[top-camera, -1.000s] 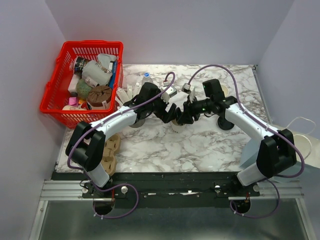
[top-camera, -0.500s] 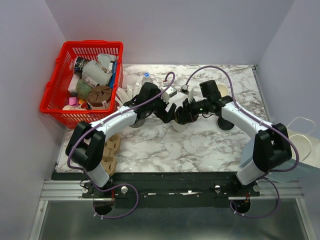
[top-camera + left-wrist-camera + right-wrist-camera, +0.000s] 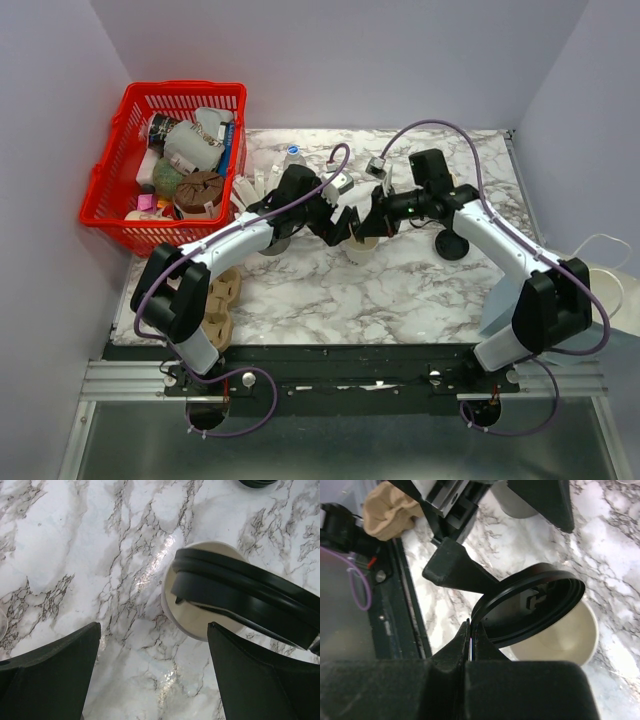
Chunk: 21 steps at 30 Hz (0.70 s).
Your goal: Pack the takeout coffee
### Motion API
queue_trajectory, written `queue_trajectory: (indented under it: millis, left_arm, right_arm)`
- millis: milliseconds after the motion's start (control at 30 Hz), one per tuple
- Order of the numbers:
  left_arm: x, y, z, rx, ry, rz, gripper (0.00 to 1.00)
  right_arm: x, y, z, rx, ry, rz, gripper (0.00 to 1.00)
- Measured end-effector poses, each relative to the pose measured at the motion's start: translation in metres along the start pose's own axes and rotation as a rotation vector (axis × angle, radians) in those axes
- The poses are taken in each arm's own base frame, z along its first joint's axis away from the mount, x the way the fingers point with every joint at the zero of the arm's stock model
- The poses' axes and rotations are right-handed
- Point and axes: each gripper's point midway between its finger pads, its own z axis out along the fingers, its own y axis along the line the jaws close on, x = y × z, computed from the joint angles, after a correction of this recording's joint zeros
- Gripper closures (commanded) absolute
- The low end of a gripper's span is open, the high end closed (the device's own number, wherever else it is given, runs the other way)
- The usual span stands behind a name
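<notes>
An open cream paper cup (image 3: 360, 250) stands mid-table, also visible in the left wrist view (image 3: 197, 620) and the right wrist view (image 3: 560, 640). A round black lid (image 3: 530, 610) hangs tilted over its mouth, one edge raised (image 3: 240, 592). My right gripper (image 3: 471, 630) is shut on the lid's rim, reaching in from the right (image 3: 373, 228). My left gripper (image 3: 152, 630) is open just left of the cup (image 3: 343, 225) and holds nothing. The cup sits just beyond its right finger (image 3: 260, 675).
A red basket (image 3: 105, 190) full of odds and ends stands at the back left. A water bottle (image 3: 293, 158) and white straws (image 3: 250, 185) stand behind the left arm. A second black lid (image 3: 452, 245) lies right of the cup. A cardboard carrier (image 3: 222, 300) sits at the left edge.
My right gripper has shut on the lid's rim, and its wrist has risen a little, tilting the lid over the cup. The left arm has not moved.
</notes>
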Motion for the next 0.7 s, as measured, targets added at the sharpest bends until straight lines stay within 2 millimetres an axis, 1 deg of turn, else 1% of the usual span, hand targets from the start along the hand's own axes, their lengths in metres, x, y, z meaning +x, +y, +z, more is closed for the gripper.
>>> queue_trajectory:
  millis: [100,167,233,333,433,567,700]
  left_arm:
    - [-0.002,-0.001,-0.002,0.0,-0.005,0.003,0.04]
    - [-0.005,-0.001,-0.004,-0.001,-0.012,0.006,0.04]
    - [-0.007,-0.003,-0.009,-0.002,-0.016,0.012,0.04]
    - [-0.011,-0.005,-0.018,-0.005,-0.031,0.024,0.04]
    - [-0.013,-0.008,-0.023,-0.002,-0.038,0.027,0.03]
    - [-0.013,-0.011,-0.023,0.014,-0.039,0.018,0.03]
    - [-0.013,-0.013,-0.021,0.027,-0.04,0.007,0.03]
  right_arm:
    - [-0.007,0.0,-0.006,-0.074,-0.028,0.067,0.99]
    - [-0.009,-0.008,-0.009,-0.12,-0.047,0.137,0.99]
    - [-0.004,-0.014,-0.009,-0.19,-0.052,0.253,0.98]
    - [0.0,-0.022,-0.012,-0.236,-0.061,0.345,0.97]
    - [0.001,-0.017,-0.012,-0.305,-0.059,0.412,0.96]
    - [-0.003,-0.01,-0.013,-0.369,-0.07,0.453,0.95]
    - [-0.001,-0.009,-0.013,-0.402,-0.074,0.493,0.94]
